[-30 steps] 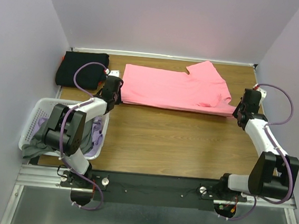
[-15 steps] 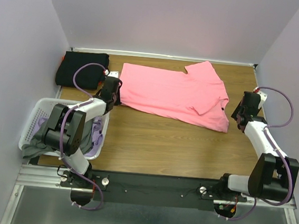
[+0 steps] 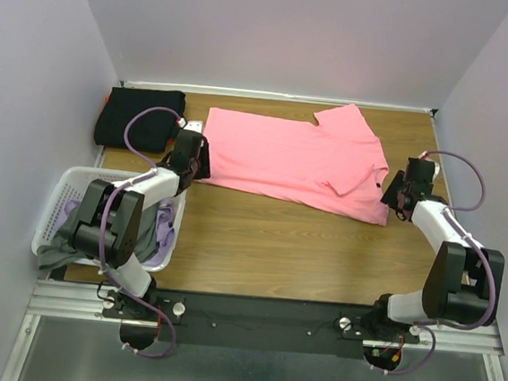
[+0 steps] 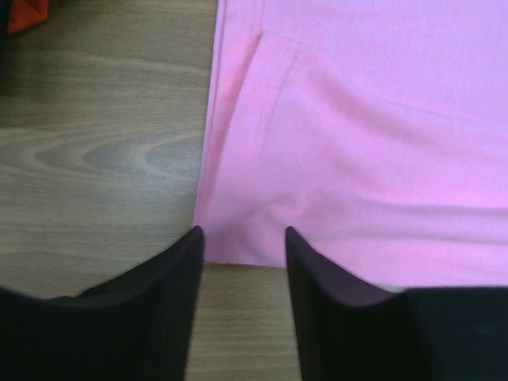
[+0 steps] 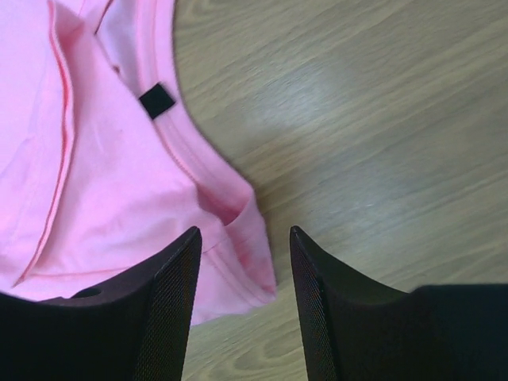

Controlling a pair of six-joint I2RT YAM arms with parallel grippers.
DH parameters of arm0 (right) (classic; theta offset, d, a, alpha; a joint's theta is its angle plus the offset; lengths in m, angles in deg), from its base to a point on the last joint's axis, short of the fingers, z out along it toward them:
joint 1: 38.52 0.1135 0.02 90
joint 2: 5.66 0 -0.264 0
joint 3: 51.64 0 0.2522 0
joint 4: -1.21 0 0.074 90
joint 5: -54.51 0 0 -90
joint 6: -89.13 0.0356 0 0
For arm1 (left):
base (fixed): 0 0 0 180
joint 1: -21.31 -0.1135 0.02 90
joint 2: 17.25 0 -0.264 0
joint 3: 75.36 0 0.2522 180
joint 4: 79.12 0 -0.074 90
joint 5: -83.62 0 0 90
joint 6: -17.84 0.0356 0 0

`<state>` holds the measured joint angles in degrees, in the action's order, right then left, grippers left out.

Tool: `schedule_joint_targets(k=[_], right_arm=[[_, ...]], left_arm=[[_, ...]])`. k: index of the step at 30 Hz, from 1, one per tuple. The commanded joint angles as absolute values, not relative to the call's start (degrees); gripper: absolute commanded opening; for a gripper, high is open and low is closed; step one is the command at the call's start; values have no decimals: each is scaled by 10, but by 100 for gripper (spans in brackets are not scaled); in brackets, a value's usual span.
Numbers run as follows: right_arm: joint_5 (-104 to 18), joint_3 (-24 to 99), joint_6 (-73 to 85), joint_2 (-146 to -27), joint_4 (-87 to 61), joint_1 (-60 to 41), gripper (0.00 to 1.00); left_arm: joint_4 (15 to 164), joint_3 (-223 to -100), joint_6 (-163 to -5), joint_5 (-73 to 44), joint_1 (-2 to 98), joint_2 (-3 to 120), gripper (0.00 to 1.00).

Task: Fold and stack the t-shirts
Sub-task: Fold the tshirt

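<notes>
A bright pink t-shirt lies spread across the far half of the table, one sleeve folded over on its right part. My left gripper stands open at its near left corner. In the left wrist view the corner of the pink cloth lies between the fingertips of the left gripper. My right gripper is open at the near right corner. There the collar edge of the pink cloth lies loose between the tips of the right gripper. A folded black t-shirt sits at the back left.
A white lattice basket stands at the left beside the left arm, holding a grey tee and a lavender one. Purple walls close in the table on three sides. Bare wood runs along the near half of the table.
Both grippers have opened and let go of the pink t-shirt, the right first. Its near right corner has dropped onto the table, and the right gripper has moved in slightly.
</notes>
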<state>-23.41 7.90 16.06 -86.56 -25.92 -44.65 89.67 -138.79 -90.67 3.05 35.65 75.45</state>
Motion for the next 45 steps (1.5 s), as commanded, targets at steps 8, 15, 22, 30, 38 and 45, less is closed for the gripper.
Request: schedule_joint_targets(k=[8, 15, 22, 30, 38, 45], right_arm=[[-316, 112, 182, -935, -258, -451, 56], [-321, 112, 195, -986, -259, -451, 49], [-236, 121, 194, -999, -292, -451, 18], [-115, 138, 199, -1004, -336, -457, 15], [-166, 151, 195, -941, -339, -457, 50], [-347, 135, 183, -924, -257, -441, 51]], left_arm=[[905, -1398, -914, 57, 407, 706, 79], [913, -1433, -918, 52, 470, 771, 80], [927, -1443, -921, 36, 492, 816, 80], [929, -1454, -916, 48, 493, 791, 84], [920, -1512, -904, 80, 457, 836, 86], [886, -1592, -884, 114, 437, 901, 78]])
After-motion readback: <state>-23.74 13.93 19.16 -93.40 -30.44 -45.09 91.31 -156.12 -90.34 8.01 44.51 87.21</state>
